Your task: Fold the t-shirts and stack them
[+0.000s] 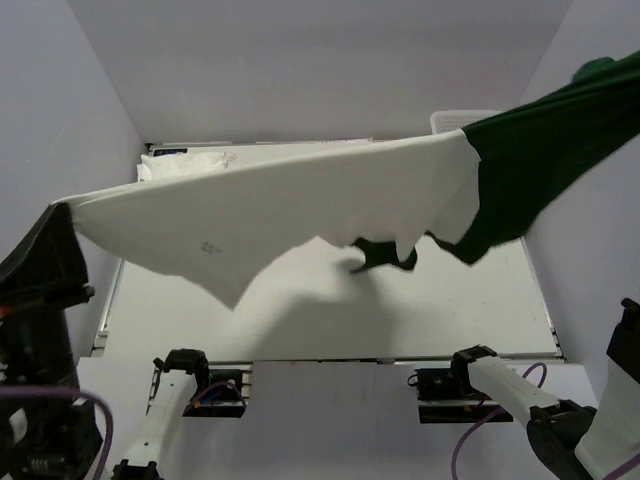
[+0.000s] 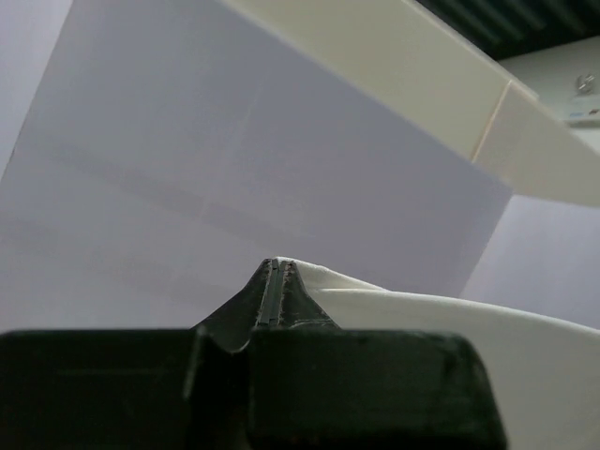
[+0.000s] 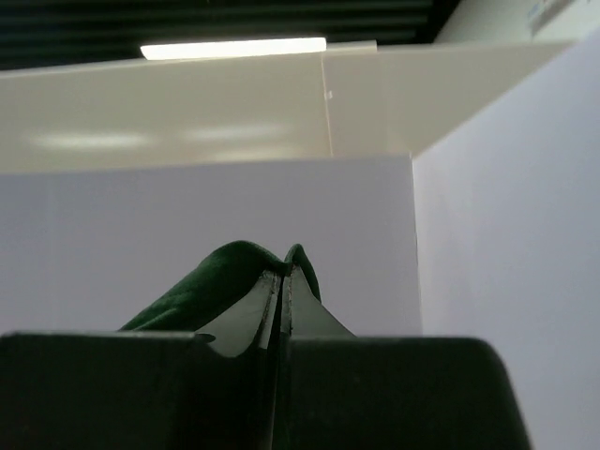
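My left pincer (image 2: 273, 281): clamped on white t-shirt (image 1: 300, 205) hem;
My right pincer (image 3: 284, 281): clamped on its green sleeve (image 1: 540, 160);
Top view alone: shirt stretched above worktop (image 1: 450, 300).

held t-shirt (image 1: 300, 205): stretched in the air above the table (image 1: 480, 300), running left to right
left gripper (image 2: 272, 270): clamped on its left end
right gripper (image 3: 284, 274): clamped on its right end, higher
flat t-shirt (image 1: 200, 160): on the table's far left, behind the held t-shirt
basket (image 1: 462, 120): far right, behind the held t-shirt

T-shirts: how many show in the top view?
2. A white-and-green t-shirt stretched between left gripper and right gripper; a white t-shirt on the table's far left. Others may be hidden.
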### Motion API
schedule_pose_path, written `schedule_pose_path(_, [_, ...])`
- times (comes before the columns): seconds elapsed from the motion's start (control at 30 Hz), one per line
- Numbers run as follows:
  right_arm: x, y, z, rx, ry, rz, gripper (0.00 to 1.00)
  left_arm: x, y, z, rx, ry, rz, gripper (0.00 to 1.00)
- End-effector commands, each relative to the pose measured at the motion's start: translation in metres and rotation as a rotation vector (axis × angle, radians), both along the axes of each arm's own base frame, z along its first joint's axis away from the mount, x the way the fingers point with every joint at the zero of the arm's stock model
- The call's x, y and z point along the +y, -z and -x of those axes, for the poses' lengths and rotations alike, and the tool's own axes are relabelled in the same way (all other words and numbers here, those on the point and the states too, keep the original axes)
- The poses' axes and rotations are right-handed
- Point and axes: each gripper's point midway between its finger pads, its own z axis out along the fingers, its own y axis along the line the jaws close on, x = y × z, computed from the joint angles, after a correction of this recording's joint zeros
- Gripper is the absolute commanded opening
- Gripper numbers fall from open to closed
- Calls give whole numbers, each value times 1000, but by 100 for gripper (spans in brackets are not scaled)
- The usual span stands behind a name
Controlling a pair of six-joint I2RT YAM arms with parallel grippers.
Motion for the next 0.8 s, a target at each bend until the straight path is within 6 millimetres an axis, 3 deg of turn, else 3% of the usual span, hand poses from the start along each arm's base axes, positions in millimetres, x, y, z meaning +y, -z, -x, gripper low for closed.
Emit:
schedule_pose_path(0.0, [-20,-25,46,-126,74,-20,0,18,-10,7,17,-114,4,0])
schedule_pose_path(0.1, [-20,-30,40,-140,100,-9,0,17,-20,-10,38,-120,-5,0])
schedule_pose_path(0.2, [-23,-24,11,-100,151,-29,0,10,-16,-59,110,-97,-31,0])
schedule_pose_path(0.33, [-1,21,-99,87,194,23,0,-1,19,-145,251,-67,-65,0])
schedule_pose_path(0.4, [12,66,-161,215,220,76,0,-5,49,-188,312,-57,-75,0])
schedule_pose_path(0.43, [17,78,-184,236,225,84,0,-8,86,-223,397,-53,-98,0])
schedule_pose_path(0.47, [27,113,-216,317,219,123,0,-13,92,-238,389,-34,-108,0])
schedule_pose_path(0.5, [35,131,-242,347,215,150,0,-17,108,-254,419,-26,-122,0])
schedule_pose_path(0.53, [42,155,-269,398,208,173,0,-19,147,-285,507,-27,-140,0])
schedule_pose_path(0.6, [57,211,-317,485,175,218,0,-23,186,-315,570,-14,-150,0])
schedule_pose_path(0.63, [67,253,-353,565,153,257,0,-27,204,-328,605,6,-161,0])
schedule_pose_path(0.67, [73,281,-367,606,134,282,0,-29,237,-354,670,11,-166,2])
schedule_pose_path(0.7, [77,295,-378,630,110,277,0,-30,264,-366,733,14,-170,6])
schedule_pose_path(0.73, [86,346,-409,728,79,309,0,-30,286,-378,784,15,-182,12])
schedule_pose_path(0.77, [91,366,-417,776,54,324,0,-31,315,-388,857,19,-187,24])
